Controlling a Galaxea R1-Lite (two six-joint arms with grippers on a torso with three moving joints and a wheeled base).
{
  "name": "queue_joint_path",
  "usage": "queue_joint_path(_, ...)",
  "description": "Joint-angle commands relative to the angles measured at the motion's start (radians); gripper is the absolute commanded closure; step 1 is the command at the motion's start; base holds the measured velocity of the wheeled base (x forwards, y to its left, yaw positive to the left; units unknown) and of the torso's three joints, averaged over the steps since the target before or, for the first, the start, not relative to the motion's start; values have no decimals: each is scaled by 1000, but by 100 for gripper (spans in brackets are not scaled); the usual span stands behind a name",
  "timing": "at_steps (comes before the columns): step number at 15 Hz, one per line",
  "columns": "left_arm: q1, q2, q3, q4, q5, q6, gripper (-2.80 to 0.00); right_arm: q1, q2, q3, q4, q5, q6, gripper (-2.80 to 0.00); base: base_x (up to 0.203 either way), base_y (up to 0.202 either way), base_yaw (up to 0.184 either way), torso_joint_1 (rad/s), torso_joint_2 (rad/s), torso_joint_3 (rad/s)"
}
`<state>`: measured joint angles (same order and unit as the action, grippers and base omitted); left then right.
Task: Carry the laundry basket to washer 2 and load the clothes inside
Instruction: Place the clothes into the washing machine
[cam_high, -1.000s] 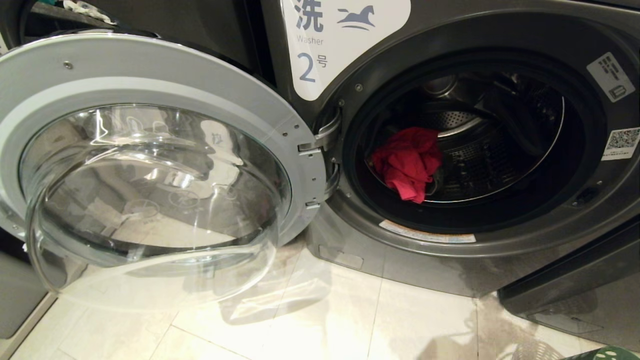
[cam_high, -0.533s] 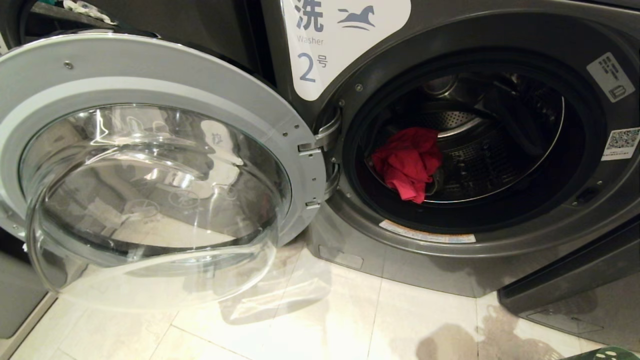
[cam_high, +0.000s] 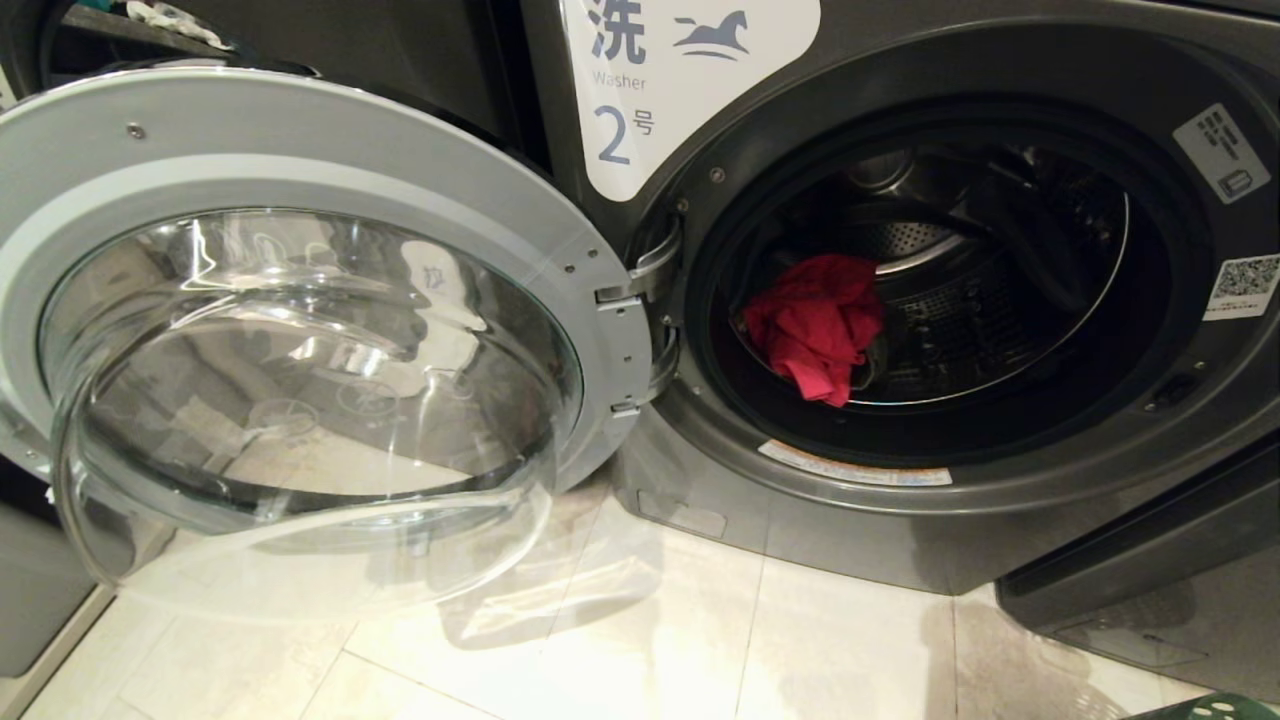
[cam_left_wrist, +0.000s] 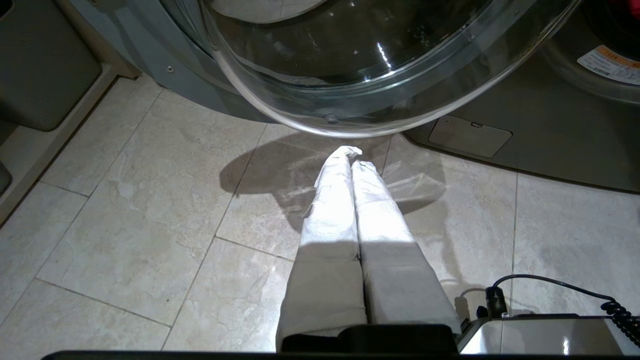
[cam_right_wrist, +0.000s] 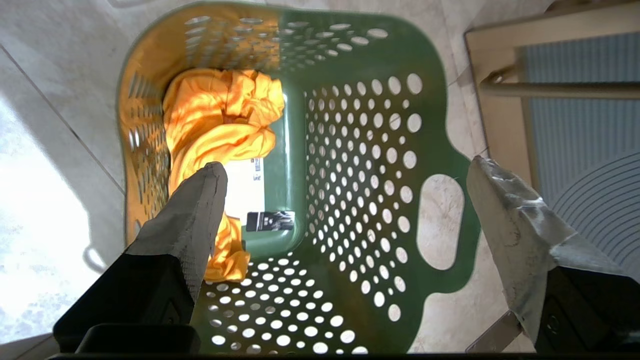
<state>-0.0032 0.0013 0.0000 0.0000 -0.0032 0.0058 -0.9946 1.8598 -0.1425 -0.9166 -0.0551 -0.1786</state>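
Washer 2 (cam_high: 900, 55), dark grey with a white label bearing a blue horse and a 2, has its round glass door (cam_high: 300, 330) swung wide open to the left. A red cloth (cam_high: 815, 320) lies at the front of the drum. Only a sliver of the green laundry basket (cam_high: 1215, 708) shows in the head view. In the right wrist view the basket (cam_right_wrist: 360, 150) stands on the tiles with a yellow-orange cloth (cam_right_wrist: 220, 120) inside. My right gripper (cam_right_wrist: 345, 165) hangs open above it, holding nothing. My left gripper (cam_left_wrist: 351, 156) is shut and empty, low over the floor below the door.
The open door's glass bowl (cam_left_wrist: 350, 75) bulges out over the tiled floor. A beige frame (cam_right_wrist: 500, 90) stands beside the basket. A black coiled cable (cam_left_wrist: 550, 285) runs by the left arm. Pale floor tiles (cam_high: 600, 650) lie in front of the washer.
Only the shadows on the tiles at the lower right of the head view have shifted. The washer, its door and the red cloth stay as they were.
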Motion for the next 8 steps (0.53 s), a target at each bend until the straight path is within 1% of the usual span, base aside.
queue_joint_path(1,0,0,0,0,0,0,0,-5,130,-26,-49,10,-1,-280,0,0,0,0,0,0)
queue_joint_path(3,0,0,0,0,0,0,0,26,125,-25,-61,101,-22,-280,0,0,0,0,0,0)
queue_joint_path(4,0,0,0,0,0,0,0,34,116,-23,-60,120,-30,-280,0,0,0,0,0,0)
queue_joint_path(6,0,0,0,0,0,0,0,39,107,-29,-59,124,-54,-280,0,0,0,0,0,0)
queue_joint_path(8,0,0,0,0,0,0,0,39,96,-16,-64,124,-104,-280,0,0,0,0,0,0)
